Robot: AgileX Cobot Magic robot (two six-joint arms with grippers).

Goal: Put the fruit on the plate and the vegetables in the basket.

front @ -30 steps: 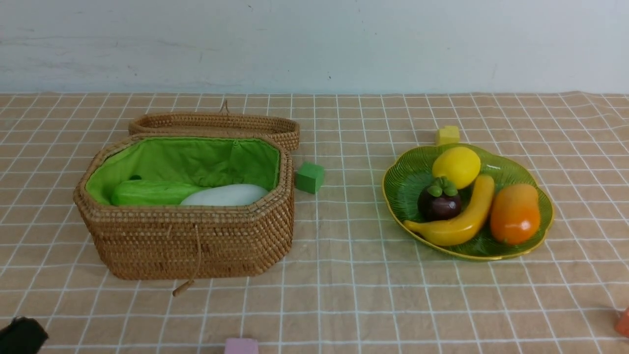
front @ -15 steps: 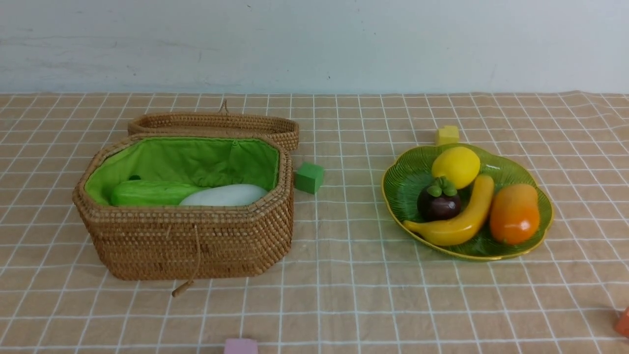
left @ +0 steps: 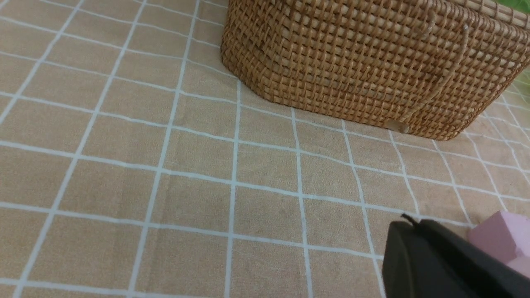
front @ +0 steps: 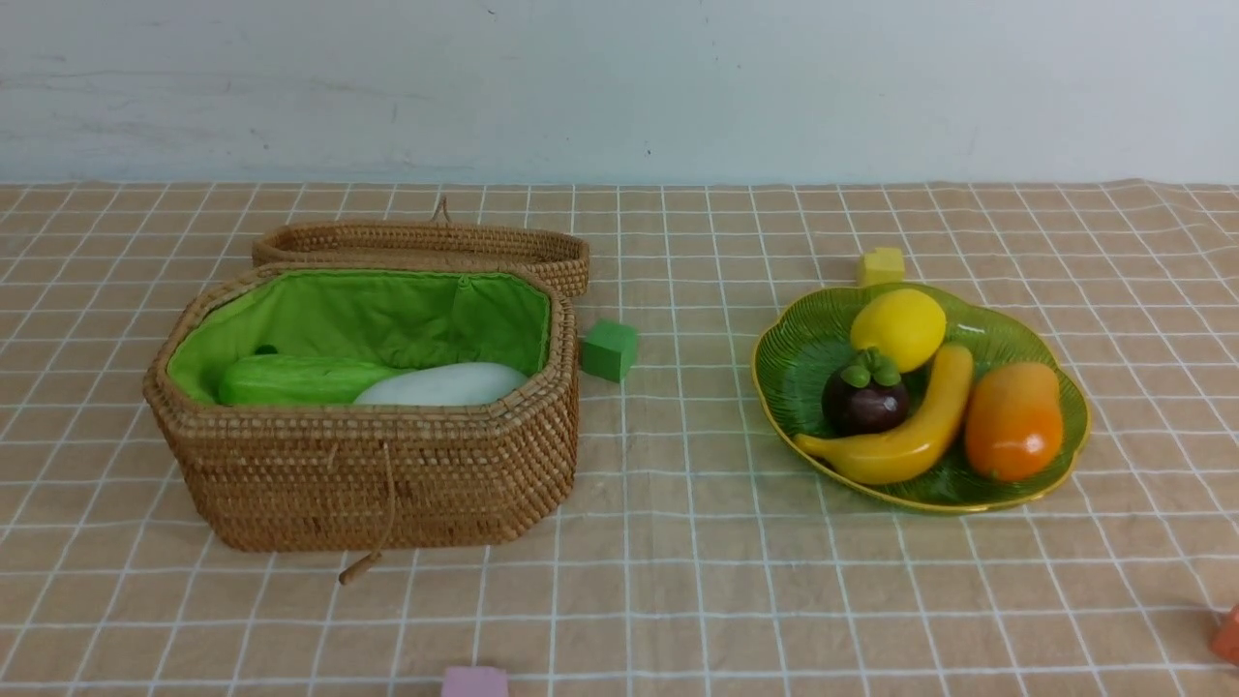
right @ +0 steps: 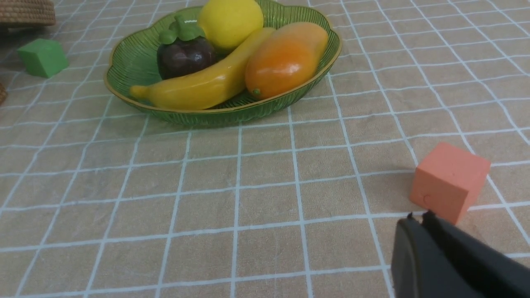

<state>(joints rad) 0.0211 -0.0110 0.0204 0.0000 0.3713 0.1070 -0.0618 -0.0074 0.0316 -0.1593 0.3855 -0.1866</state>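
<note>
On the right, the green leaf-shaped plate [front: 803,358] [right: 132,62] carries all the fruit: lemon [front: 898,327], mangosteen [front: 864,399], banana [front: 900,436] and mango [front: 1013,421]. The open wicker basket [front: 377,474] [left: 356,62] on the left holds a wrinkled green vegetable [front: 295,379] and a white radish [front: 445,384]; other vegetables are hidden. Neither arm shows in the front view. My left gripper [left: 408,225] is shut and empty, low over the cloth in front of the basket. Near the table's front right, my right gripper [right: 418,219] is shut and empty.
A green cube [front: 609,348] [right: 42,57] sits between basket and plate. Behind the plate is a yellow cube [front: 881,265]. A pink cube [front: 474,681] [left: 503,240] lies by the left gripper, an orange cube [front: 1227,634] [right: 449,182] just beyond the right gripper. The basket lid [front: 426,247] lies open behind.
A dark gripper tip at the front view's bottom left corner has withdrawn out of view. Fruit, vegetables, plate and basket have not moved.
</note>
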